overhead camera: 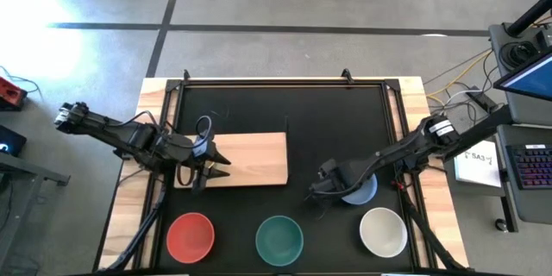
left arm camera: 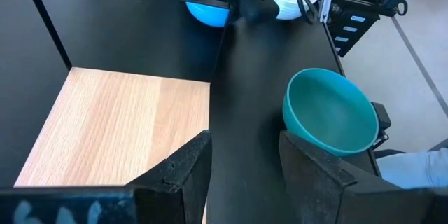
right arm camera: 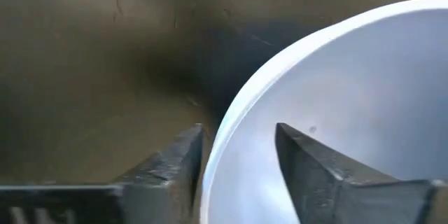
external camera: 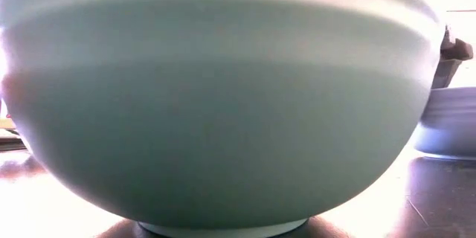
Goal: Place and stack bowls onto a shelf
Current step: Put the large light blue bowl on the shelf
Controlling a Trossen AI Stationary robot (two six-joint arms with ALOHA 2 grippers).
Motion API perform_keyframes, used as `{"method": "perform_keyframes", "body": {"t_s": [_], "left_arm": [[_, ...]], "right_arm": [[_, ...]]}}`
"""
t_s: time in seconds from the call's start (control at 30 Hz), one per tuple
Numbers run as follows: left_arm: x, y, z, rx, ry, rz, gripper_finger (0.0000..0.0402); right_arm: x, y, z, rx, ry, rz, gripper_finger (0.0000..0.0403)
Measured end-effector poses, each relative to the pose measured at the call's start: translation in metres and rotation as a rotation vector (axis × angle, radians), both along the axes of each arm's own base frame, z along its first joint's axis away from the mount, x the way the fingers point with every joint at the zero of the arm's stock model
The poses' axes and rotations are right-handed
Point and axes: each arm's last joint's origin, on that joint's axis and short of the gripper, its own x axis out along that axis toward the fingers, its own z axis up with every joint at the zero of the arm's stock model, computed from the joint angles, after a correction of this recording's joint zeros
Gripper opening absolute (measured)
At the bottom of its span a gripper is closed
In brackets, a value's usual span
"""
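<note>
The light-wood shelf (overhead camera: pixel 250 159) lies flat on the black tabletop, left of centre. My left gripper (overhead camera: pixel 210 172) hovers open over its near left part, holding nothing (left arm camera: pixel 245 161). A red bowl (overhead camera: pixel 191 235), a teal bowl (overhead camera: pixel 279 239) and a white bowl (overhead camera: pixel 383 231) stand in a row along the near edge. Just beyond the white one stands the pale blue bowl (overhead camera: pixel 362 192). My right gripper (overhead camera: pixel 323 188) points down at this bowl's left rim, open, with one finger outside the wall and one inside (right arm camera: pixel 238 140). My right gripper comes from above, pointing down, and straddles the pale blue bowl's rim (right arm camera: pixel 225 136) on the side nearest the shelf. One finger (right arm camera: pixel 175 168) stands outside the wall and the other (right arm camera: pixel 315 171) inside. A gap shows beside the inner finger; whether the outer one touches I cannot tell. The bowl stands on the table.
The teal bowl (external camera: pixel 223 104) fills the low view, with the pale blue bowl (external camera: pixel 450 126) behind it at the right. Bare black tabletop (overhead camera: pixel 336 121) lies beyond and right of the shelf. A black frame rail (overhead camera: pixel 285 84) borders the table.
</note>
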Motion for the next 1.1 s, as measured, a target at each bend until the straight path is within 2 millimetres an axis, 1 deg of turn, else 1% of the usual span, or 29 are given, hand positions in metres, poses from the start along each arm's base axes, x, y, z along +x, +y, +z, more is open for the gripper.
{"method": "perform_keyframes", "body": {"t_s": [0.1, 0.27, 0.3, 0.4, 0.5, 0.6, 0.67, 0.77, 0.87, 0.97, 1.03, 1.1], "left_arm": [[0.0, 0.0, 0.0, 0.0, 0.0, 0.0, 0.015], [0.0, 0.0, 0.0, 0.0, -0.001, 0.0, 0.015], [0.0, 0.0, 0.0, 0.0, -0.001, 0.0, 0.015], [0.0, 0.0, 0.0, -0.001, -0.001, -0.001, 0.015], [0.0, 0.0, 0.0, 0.012, -0.002, -0.013, 0.015], [0.0, -0.001, 0.0, 0.051, -0.007, -0.062, 0.015], [0.0, -0.001, 0.0, 0.097, -0.018, -0.102, 0.015], [0.0, -0.002, 0.001, 0.16, -0.04, -0.166, 0.015], [0.001, -0.004, 0.004, 0.192, -0.08, -0.254, 0.015], [0.004, -0.007, 0.009, 0.204, -0.164, -0.367, 0.015], [0.006, -0.01, 0.014, 0.212, -0.237, -0.445, 0.015], [0.008, -0.012, 0.019, 0.234, -0.314, -0.505, 0.015]], "right_arm": [[0.001, 0.001, -0.004, 0.017, 0.021, 0.037, 0.0124], [0.001, 0.002, -0.004, 0.047, 0.034, 0.101, 0.0026], [0.0, 0.002, -0.003, 0.058, 0.035, 0.112, 0.0019], [-0.002, 0.001, 0.003, 0.09, 0.019, 0.137, 0.0011], [-0.005, -0.001, 0.014, 0.113, -0.017, 0.181, 0.0009], [-0.009, -0.001, 0.03, 0.17, -0.073, 0.256, 0.0009], [-0.01, 0.001, 0.045, 0.263, -0.139, 0.342, 0.0009], [-0.005, 0.009, 0.071, 0.395, -0.333, 0.52, 0.0008], [0.006, 0.016, 0.098, 0.497, -0.581, 0.635, 0.0008], [0.017, 0.021, 0.126, 0.493, -0.811, 0.775, 0.0008], [0.023, 0.024, 0.139, 0.462, -0.915, 0.896, 0.0008], [0.029, 0.027, 0.148, 0.424, -0.982, 1.037, 0.0008]]}}
